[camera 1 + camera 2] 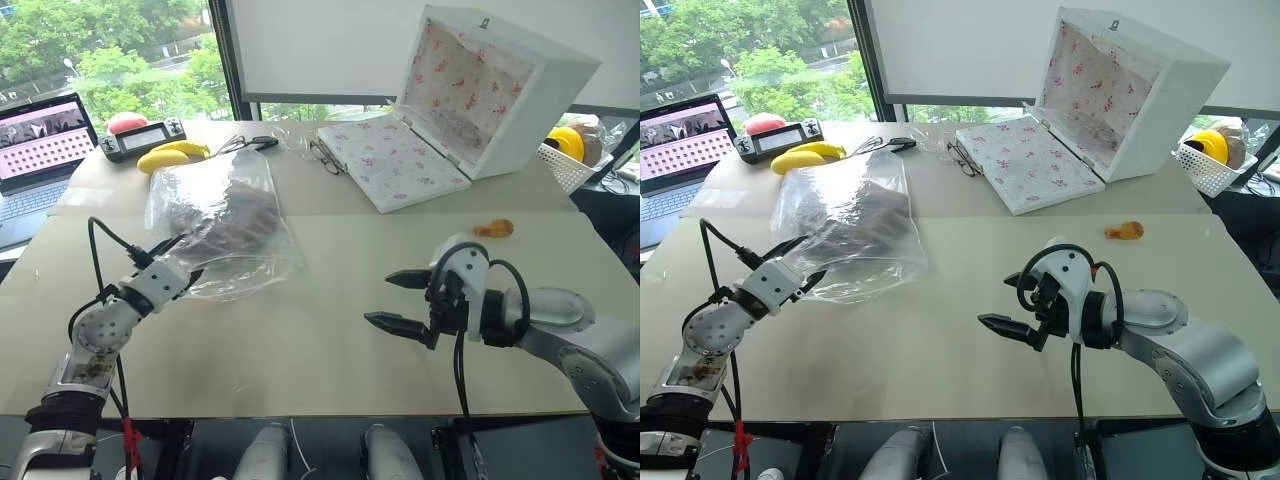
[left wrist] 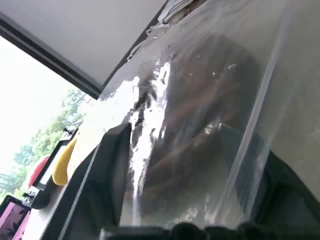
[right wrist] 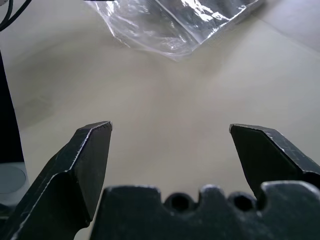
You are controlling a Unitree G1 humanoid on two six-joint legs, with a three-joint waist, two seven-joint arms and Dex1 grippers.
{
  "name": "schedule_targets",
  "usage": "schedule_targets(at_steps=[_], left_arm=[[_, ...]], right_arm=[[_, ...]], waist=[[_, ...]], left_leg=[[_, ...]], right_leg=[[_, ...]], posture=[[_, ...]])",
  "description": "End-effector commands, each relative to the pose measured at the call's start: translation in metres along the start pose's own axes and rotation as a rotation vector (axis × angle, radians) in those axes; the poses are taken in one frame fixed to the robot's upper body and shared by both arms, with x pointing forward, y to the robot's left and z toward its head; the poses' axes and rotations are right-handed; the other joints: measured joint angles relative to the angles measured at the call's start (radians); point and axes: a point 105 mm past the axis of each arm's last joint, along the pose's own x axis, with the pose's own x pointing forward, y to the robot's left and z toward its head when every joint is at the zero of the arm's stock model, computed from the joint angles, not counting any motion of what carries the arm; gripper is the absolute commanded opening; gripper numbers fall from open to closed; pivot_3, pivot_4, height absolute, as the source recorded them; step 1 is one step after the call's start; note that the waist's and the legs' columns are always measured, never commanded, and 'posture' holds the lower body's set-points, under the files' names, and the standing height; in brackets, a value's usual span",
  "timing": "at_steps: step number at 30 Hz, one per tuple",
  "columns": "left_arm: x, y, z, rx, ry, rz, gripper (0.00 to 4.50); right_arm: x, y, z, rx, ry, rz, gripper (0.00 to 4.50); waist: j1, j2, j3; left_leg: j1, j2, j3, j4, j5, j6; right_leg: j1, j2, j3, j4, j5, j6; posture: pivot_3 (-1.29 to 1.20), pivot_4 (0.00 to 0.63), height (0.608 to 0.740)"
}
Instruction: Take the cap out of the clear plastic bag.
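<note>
On the left side of the pale table (image 1: 330,350), at about nine o'clock from the middle, the left gripper (image 1: 196,266) pokes into the near edge of the clear plastic bag (image 1: 215,225). In the left wrist view its two black fingers (image 2: 112,175) stand on each side of the bag, with the shiny plastic and the brown shape between them. I cannot tell if they are squeezing the bag yet.

The cap (image 1: 235,222) is brown and soft. It lies inside the bag, and the bag lies puffed up on the table.

Behind the bag, at about eleven o'clock, a laptop (image 1: 40,150) with a lit screen sits at the table's far left edge. Next to it are a black controller (image 1: 143,138), something red (image 1: 126,121) and two yellow bananas (image 1: 170,155). A pair of glasses (image 1: 325,155) rests near twelve o'clock.

At about one o'clock a white box (image 1: 480,95) stands open. It has flower cloth inside, and its lid lies flat on the table in front of it. A white basket (image 1: 570,160) with something yellow in it sits at two o'clock.

A small orange scrap (image 1: 494,229) lies at about three o'clock.

At about four o'clock the right gripper (image 1: 398,300) hovers over bare table. Its two black fingers (image 3: 90,160) are spread wide and hold nothing. It is well apart from the bag.
</note>
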Motion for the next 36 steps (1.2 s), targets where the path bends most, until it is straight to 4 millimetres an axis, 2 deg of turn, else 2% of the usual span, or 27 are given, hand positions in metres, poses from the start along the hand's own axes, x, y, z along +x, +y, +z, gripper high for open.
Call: schedule_targets(at_steps=[1, 4, 6, 10, 13, 17, 21, 23, 27, 30, 34, 36], left_arm=[[0.001, 0.013, 0.013, 0.002, -0.064, 0.043, 1.50], [0.004, 0.011, 0.017, 0.004, -0.082, 0.037, 0.46], [0.006, 0.010, 0.019, -0.003, -0.087, 0.031, 0.06], [0.014, 0.009, 0.028, -0.039, -0.112, 0.016, 0.06], [0.029, 0.008, 0.045, -0.099, -0.141, -0.037, 0.06], [0.052, 0.012, 0.069, -0.158, -0.159, -0.129, 0.06], [0.070, 0.022, 0.095, -0.187, -0.193, -0.169, 0.06], [0.074, 0.021, 0.102, -0.194, -0.191, -0.203, 0.06], [0.080, 0.021, 0.119, -0.198, -0.226, -0.223, 0.06], [0.078, 0.015, 0.128, -0.165, -0.264, -0.248, 0.06], [0.073, 0.001, 0.127, -0.088, -0.286, -0.279, 0.06], [0.072, -0.002, 0.127, -0.093, -0.289, -0.279, 0.06]], right_arm=[[-0.003, -0.002, 0.011, -0.045, -0.041, -0.021, 4.50], [-0.002, -0.002, 0.011, -0.045, -0.044, -0.022, 4.50], [-0.001, -0.001, 0.012, -0.046, -0.046, -0.020, 4.50], [0.001, 0.001, 0.015, -0.049, -0.062, -0.013, 4.50], [0.004, 0.004, 0.026, -0.044, -0.117, 0.011, 4.50], [0.007, -0.002, 0.073, 0.073, -0.368, 0.036, 4.50], [0.018, 0.005, 0.083, 0.099, -0.402, 0.084, 4.50], [0.024, 0.008, 0.086, 0.105, -0.408, 0.103, 4.50], [0.057, 0.013, 0.078, 0.041, -0.330, 0.094, 4.50], [0.092, -0.010, 0.068, -0.164, -0.240, -0.096, 4.50], [0.121, -0.036, 0.072, -0.370, -0.287, -0.281, 4.50], [0.136, -0.045, 0.066, -0.487, -0.270, -0.341, 4.50]], waist=[[0.001, 0.000, 0.000], [0.001, 0.000, 0.000], [0.000, 0.000, 0.000], [0.001, 0.000, 0.000], [0.001, 0.000, 0.000], [-0.001, -0.001, 0.001], [-0.002, -0.002, 0.001], [-0.004, -0.002, 0.001], [-0.020, -0.002, 0.001], [-0.033, -0.002, 0.001], [-0.036, -0.002, 0.001], [-0.038, -0.002, 0.001]], left_leg=[[0.000, 0.000, 0.000, 0.000, 0.000, 0.000], [0.000, 0.000, 0.000, 0.000, 0.000, 0.000], [0.000, 0.000, 0.000, 0.000, 0.000, 0.000], [0.000, 0.000, 0.000, 0.000, 0.000, 0.000], [0.000, 0.000, 0.000, 0.000, 0.000, 0.000], [0.000, 0.000, -0.001, 0.002, 0.000, 0.000], [0.000, 0.000, -0.002, 0.003, 0.000, 0.000], [0.000, 0.000, -0.002, 0.002, 0.000, 0.000], [-0.001, 0.000, -0.002, 0.001, 0.000, 0.000], [-0.001, 0.000, -0.002, 0.001, 0.000, 0.000], [-0.002, 0.000, -0.001, 0.001, 0.001, -0.001], [-0.002, 0.000, 0.000, 0.000, 0.001, -0.001]], right_leg=[[0.000, 0.000, 0.000, 0.000, 0.000, 0.000], [0.000, 0.000, 0.000, 0.000, 0.000, 0.000], [0.000, 0.000, 0.000, 0.000, 0.000, 0.000], [0.000, 0.000, 0.000, 0.000, 0.000, 0.000], [0.000, 0.000, 0.000, 0.000, 0.000, 0.000], [0.000, 0.001, 0.000, 0.002, 0.000, 0.000], [0.001, 0.002, -0.001, 0.002, 0.000, 0.000], [0.000, 0.002, -0.001, 0.002, 0.000, -0.001], [-0.002, 0.002, 0.000, 0.003, 0.002, -0.003], [-0.003, 0.002, 0.000, 0.004, 0.001, -0.001], [-0.008, 0.002, 0.002, 0.007, 0.001, -0.001], [-0.009, 0.002, 0.002, 0.008, 0.004, -0.006]], posture=[[0.00, 0.150, 0.740], [0.00, 0.150, 0.740], [0.00, 0.150, 0.740], [0.00, 0.150, 0.740], [0.00, 0.150, 0.740], [0.00, 0.150, 0.740], [0.00, 0.150, 0.740], [0.00, 0.150, 0.740], [0.00, 0.150, 0.740], [0.00, 0.150, 0.740], [0.00, 0.150, 0.740], [0.00, 0.150, 0.740]])
